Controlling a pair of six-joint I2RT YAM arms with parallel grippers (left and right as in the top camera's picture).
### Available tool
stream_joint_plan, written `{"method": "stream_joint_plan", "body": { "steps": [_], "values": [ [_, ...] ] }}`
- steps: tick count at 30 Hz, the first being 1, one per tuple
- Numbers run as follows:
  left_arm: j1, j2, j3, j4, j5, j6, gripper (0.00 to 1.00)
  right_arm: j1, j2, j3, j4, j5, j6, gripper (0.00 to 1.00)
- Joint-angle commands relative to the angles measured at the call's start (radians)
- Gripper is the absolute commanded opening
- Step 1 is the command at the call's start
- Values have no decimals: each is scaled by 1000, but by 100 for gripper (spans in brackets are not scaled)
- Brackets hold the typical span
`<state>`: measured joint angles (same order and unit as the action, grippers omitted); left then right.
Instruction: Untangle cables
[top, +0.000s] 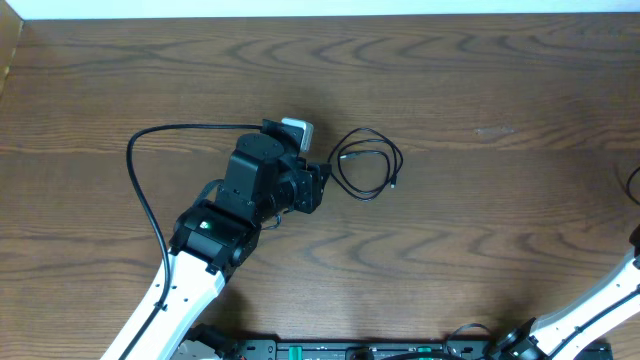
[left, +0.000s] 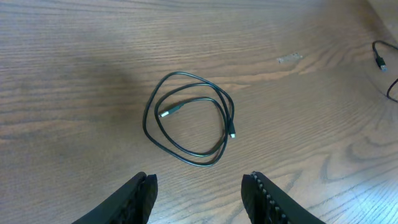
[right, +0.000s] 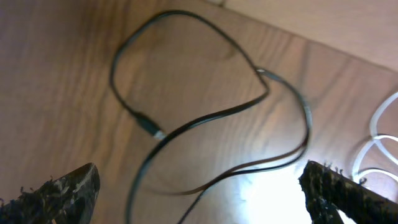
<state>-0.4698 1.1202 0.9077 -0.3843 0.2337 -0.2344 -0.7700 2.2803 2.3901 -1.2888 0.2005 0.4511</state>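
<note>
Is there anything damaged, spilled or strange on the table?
Nothing looks damaged or spilled. The black cable lies in a loose double loop on the table, apart from the left end effector. Only a small pale mark shows on the wood.

Even, soft light keeps the overhead and left wrist views sharp, but the right wrist view is blurred, its black cable (right: 148, 126) fuzzy, with white glare on the table (right: 273, 196).
</note>
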Motion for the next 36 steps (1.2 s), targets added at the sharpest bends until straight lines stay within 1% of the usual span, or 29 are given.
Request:
{"method": "stream_joint_plan", "body": {
  "steps": [1, 6, 22, 29, 36],
  "values": [
    [-3, 3, -5, 1, -6, 17, 49, 22, -21, -6, 14, -25, -10, 99],
    [-3, 3, -5, 1, -7, 17, 50, 51, 11, -16, 24, 58, 5, 99],
    [-3, 3, -5, 2, -6, 16, 50, 2, 229, -20, -29, 60, 8, 99],
    [-3, 3, -5, 2, -7, 16, 50, -32, 254, -25, -33, 89, 8, 99],
    [-3, 3, -5, 20, -6, 16, 50, -61, 254, -36, -41, 66, 1, 99]
  ]
}}
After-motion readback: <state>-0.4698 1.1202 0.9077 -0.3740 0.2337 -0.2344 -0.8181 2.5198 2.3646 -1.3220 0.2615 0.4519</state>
